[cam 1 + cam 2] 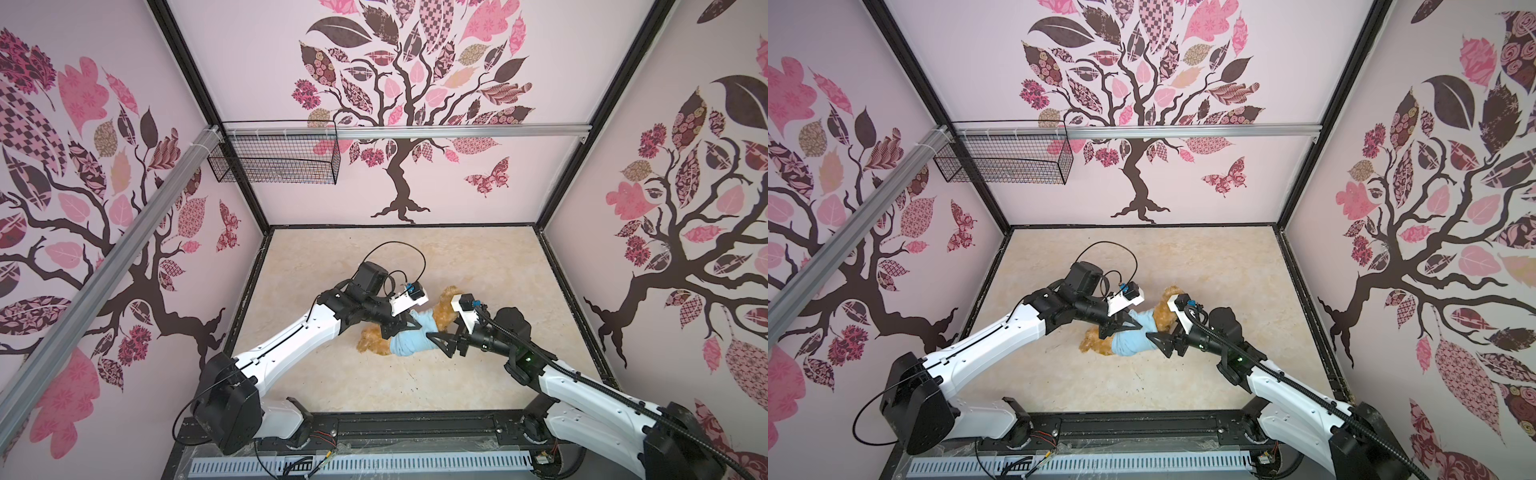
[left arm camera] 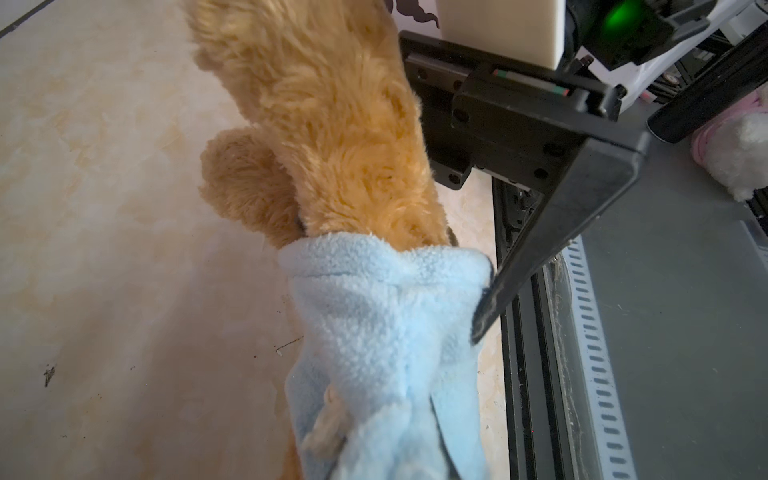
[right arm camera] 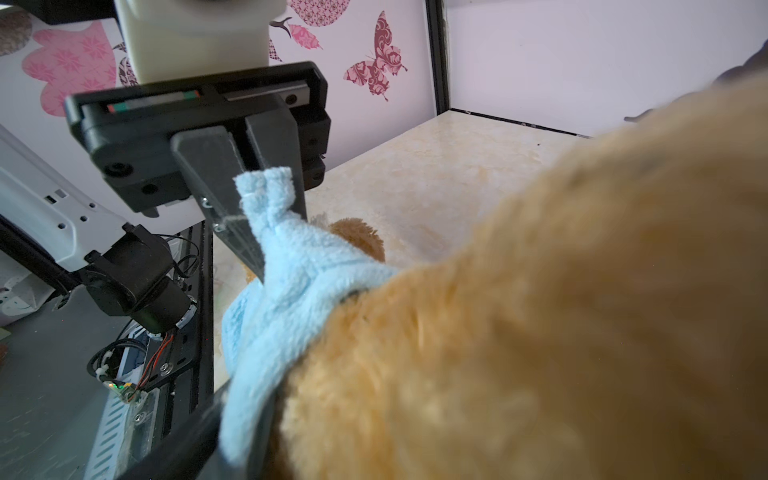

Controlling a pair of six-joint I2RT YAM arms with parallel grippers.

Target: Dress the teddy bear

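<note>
The golden-brown teddy bear lies on its side mid-table, its torso wrapped in a light blue hoodie. My left gripper is shut on a bunched fold of the hoodie, as the right wrist view shows. My right gripper stands open against the bear's body. One of its fingers lies alongside the hoodie's edge; the other is hidden behind the bear's fur. The bear's face is out of sight.
A black wire basket hangs from the aluminium rail on the back wall. The marbled table is bounded by a black frame at the front. A pink-and-white plush thing lies off the table beyond the front frame.
</note>
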